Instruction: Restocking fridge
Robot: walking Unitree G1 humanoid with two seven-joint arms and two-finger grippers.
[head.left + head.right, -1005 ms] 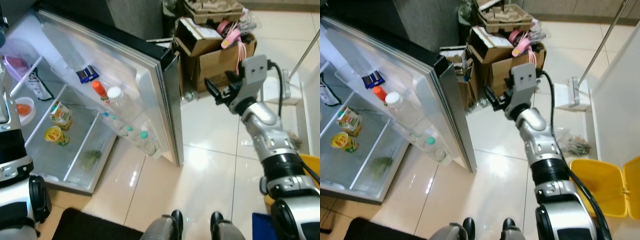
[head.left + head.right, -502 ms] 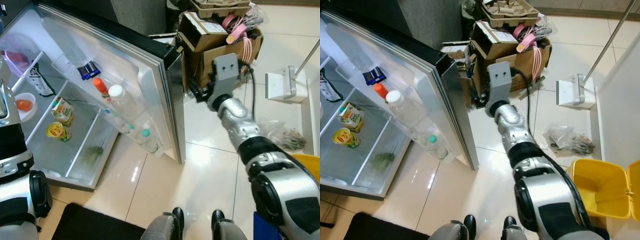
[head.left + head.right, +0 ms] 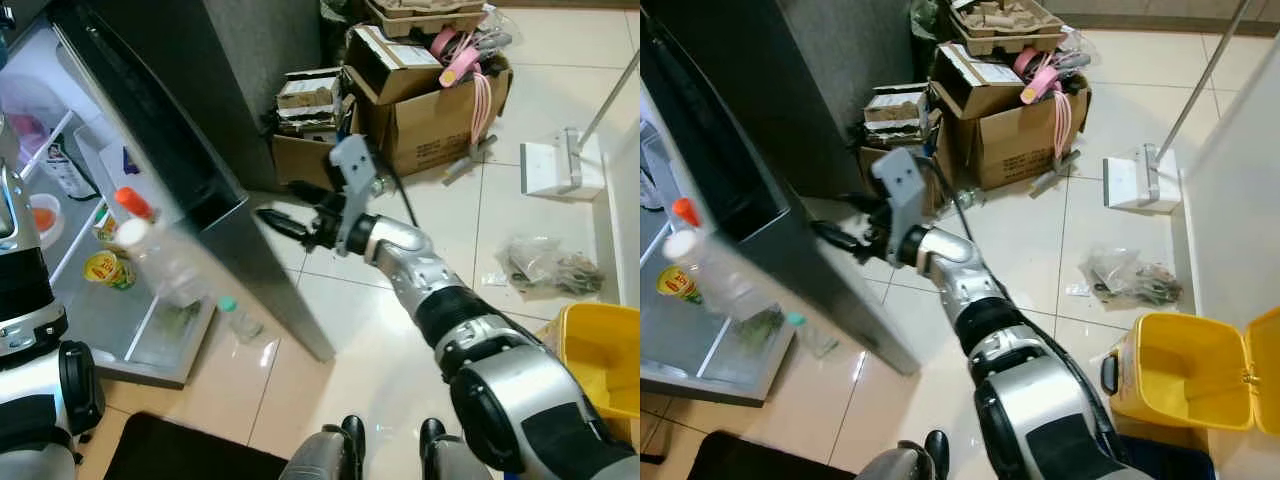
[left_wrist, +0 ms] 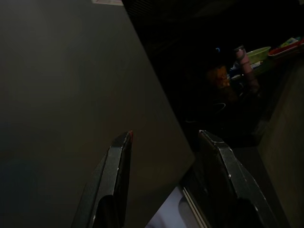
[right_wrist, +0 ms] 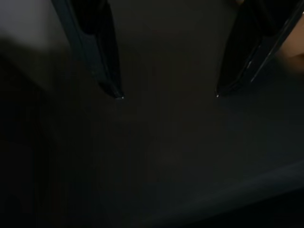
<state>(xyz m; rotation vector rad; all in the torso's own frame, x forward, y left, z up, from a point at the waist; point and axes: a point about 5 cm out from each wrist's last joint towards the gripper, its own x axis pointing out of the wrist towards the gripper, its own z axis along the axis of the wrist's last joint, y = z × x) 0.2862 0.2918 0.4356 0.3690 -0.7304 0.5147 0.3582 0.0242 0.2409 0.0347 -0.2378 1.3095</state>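
Observation:
The fridge door (image 3: 190,170) stands half swung in, its dark grey outer face toward me. My right gripper (image 3: 285,205) is open, its fingertips at that outer face; in the right wrist view its spread fingers (image 5: 107,61) face a dark surface. On the door's inner shelf stand a clear white-capped bottle (image 3: 150,260), a red-capped bottle (image 3: 131,201) and a small green-capped one (image 3: 232,312). Inside the fridge lie a yellow can (image 3: 98,268) and a carton. My left arm (image 3: 25,300) is beside the fridge at the left edge; my left gripper (image 4: 164,137) is open on nothing.
Cardboard boxes (image 3: 430,110) full of clutter stand behind the fridge. A white floor tool (image 3: 555,165) and a crumpled plastic bag (image 3: 545,265) lie on the tiles to the right. A yellow bin (image 3: 600,350) stands at the right, and a black mat (image 3: 190,455) lies by my feet.
The fridge door has swung well toward shut. My right gripper moved left from beside the boxes to the door's outer face.

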